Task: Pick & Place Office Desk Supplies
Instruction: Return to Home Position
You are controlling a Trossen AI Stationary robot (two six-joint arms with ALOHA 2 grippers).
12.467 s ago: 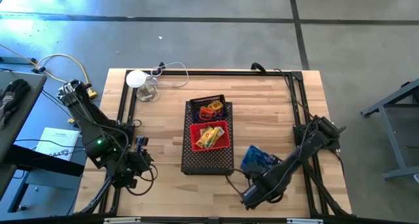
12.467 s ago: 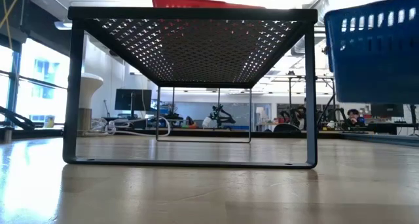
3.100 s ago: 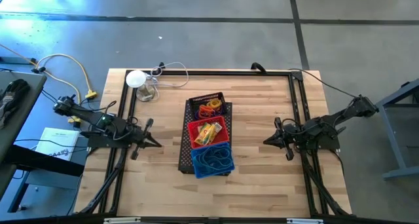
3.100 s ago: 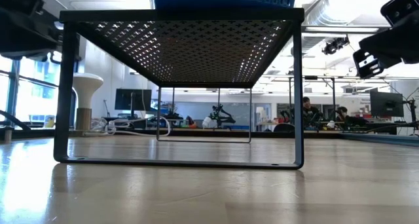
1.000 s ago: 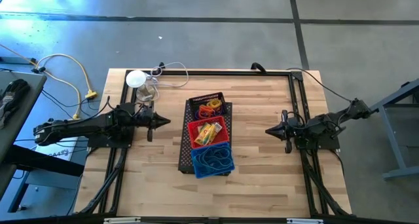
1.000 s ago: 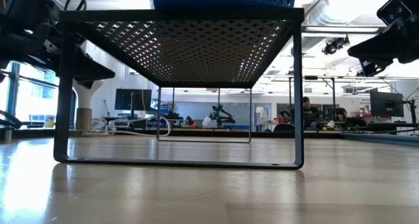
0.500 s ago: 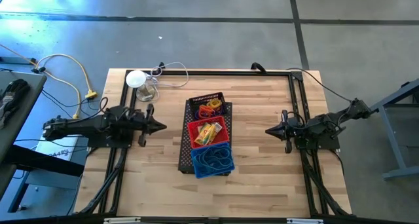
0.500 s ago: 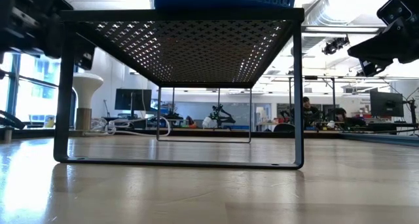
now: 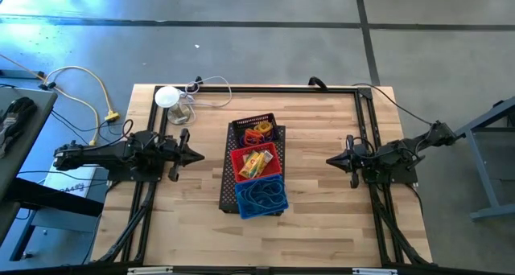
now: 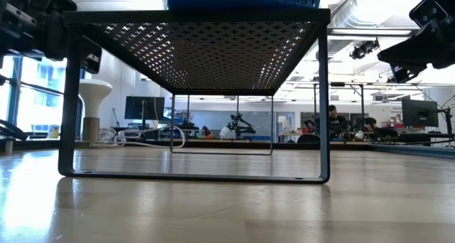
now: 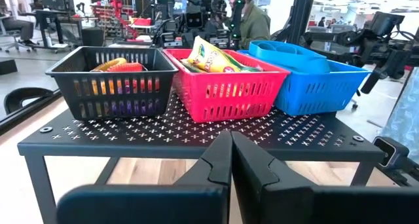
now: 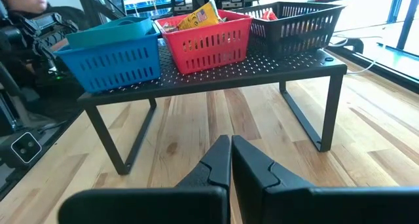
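Note:
A black perforated rack (image 9: 254, 196) stands mid-table with three baskets on top. The black basket (image 9: 256, 131) holds orange, red and purple loops (image 11: 114, 67). Yellow snack packets (image 11: 211, 56) fill the red basket (image 9: 257, 164). In the blue basket (image 9: 261, 198) lie blue bands. My left gripper (image 9: 199, 155) hovers level, left of the rack, shut and empty, pointing at the baskets (image 11: 230, 150). On the rack's right, my right gripper (image 9: 328, 161) is likewise shut and empty, pointing at the rack (image 12: 231, 152).
A white round disc (image 9: 166, 96) with cords sits at the table's far left corner. Black frame rails (image 9: 366, 122) run along the table's sides. People sit in the room beyond (image 11: 247, 18). Bare wood lies between each gripper and the rack.
My left gripper has moved toward the table's far edge and a little toward the rack, and has closed. My right gripper has set the blue basket on the rack.

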